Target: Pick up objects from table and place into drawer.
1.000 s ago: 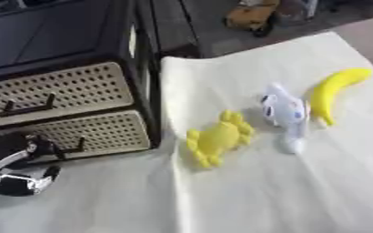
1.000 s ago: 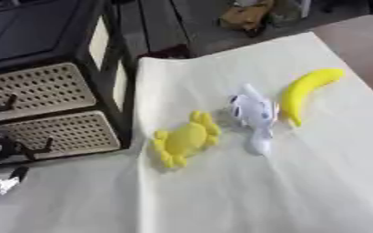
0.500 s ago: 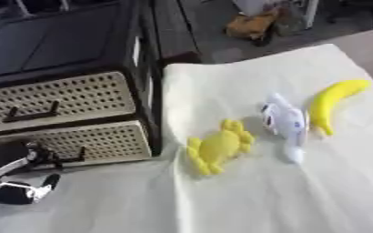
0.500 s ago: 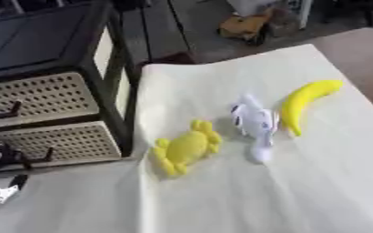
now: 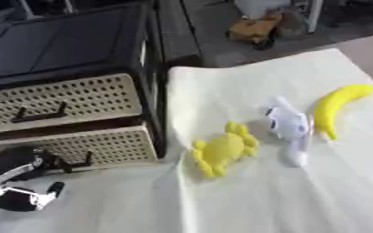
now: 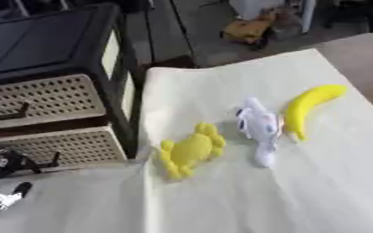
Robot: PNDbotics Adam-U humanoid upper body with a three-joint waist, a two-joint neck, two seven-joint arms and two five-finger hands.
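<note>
A yellow crab-shaped toy lies on the pale cloth just right of the drawer unit. Beside it lies a white plush toy, and a yellow banana further right. The black drawer unit has two beige perforated drawers. My left hand is at the lower left, its fingers curled at the dark handle of the lower drawer. A dark gap shows above that drawer's front. My right hand shows in neither view.
The upper drawer is closed, with its own dark handle. The cloth-covered table stretches right and toward me. Beyond the far edge, boxes and clutter sit on the floor.
The whole picture has shifted, so the camera has moved. My left hand stays at the lower drawer's handle. The three toys lie where they were.
</note>
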